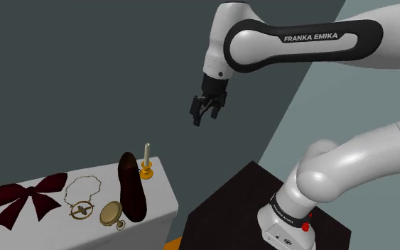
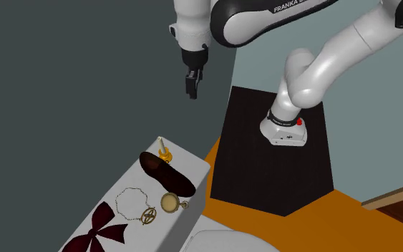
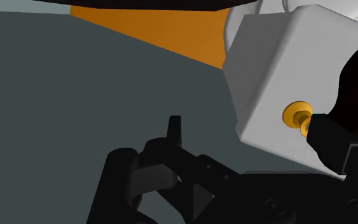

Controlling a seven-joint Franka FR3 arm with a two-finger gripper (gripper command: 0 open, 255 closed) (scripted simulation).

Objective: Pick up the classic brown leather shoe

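Note:
The dark brown shoe (image 1: pixel 131 186) lies on top of a white block-like table (image 1: pixel 161 197), near its right end in the shoulder view. In the second exterior view the shoe (image 2: pixel 166 175) lies slantwise across the table top (image 2: pixel 192 168). My black gripper (image 1: pixel 207 112) hangs high in the air, well above the shoe and a little to the shoulder view's right of it. It points downward (image 2: pixel 191 86). In the wrist view its fingers (image 3: pixel 174 130) stand apart with nothing between them, so the gripper (image 3: pixel 246 127) is open.
A small gold candle holder with a pale candle (image 1: pixel 147 165) stands right by the shoe's far end (image 3: pixel 296 116). A gold pocket watch (image 1: pixel 111 213), a gold necklace (image 1: pixel 83 199) and a dark red bow (image 1: pixel 24 199) lie further along. The black stand (image 2: pixel 271 154) rests on an orange floor.

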